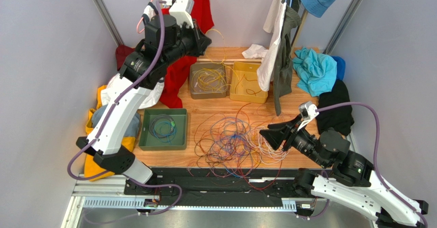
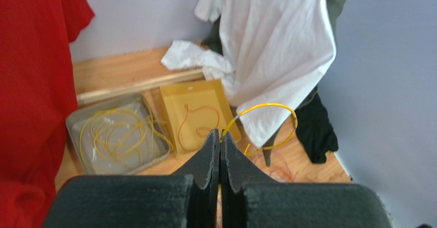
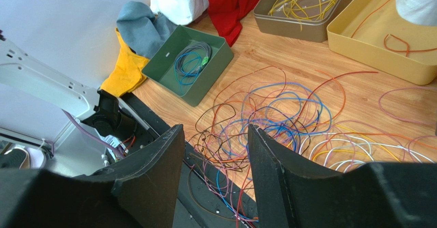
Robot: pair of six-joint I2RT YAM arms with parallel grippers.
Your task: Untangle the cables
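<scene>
Multicoloured cables (image 1: 231, 138) in blue, orange, purple, red and white sprawl in a loose tangle on the wooden desk (image 1: 205, 113), just in front of the yellow tray (image 1: 247, 84). The right tool (image 1: 271, 136) hovers at their edge, and the left tool (image 1: 204, 41) hangs high, left of the tray. Pale grey walls enclose the desk.

From the left wrist, the left tool (image 2: 219, 136) is clamped on a yellow cable (image 2: 277, 107) that loops just right of the tray (image 2: 192, 92).

From the right wrist, the right tool (image 3: 213, 133), jaws apart, hangs over the cables (image 3: 277, 115), with the tray (image 3: 379, 59) beyond them.
</scene>
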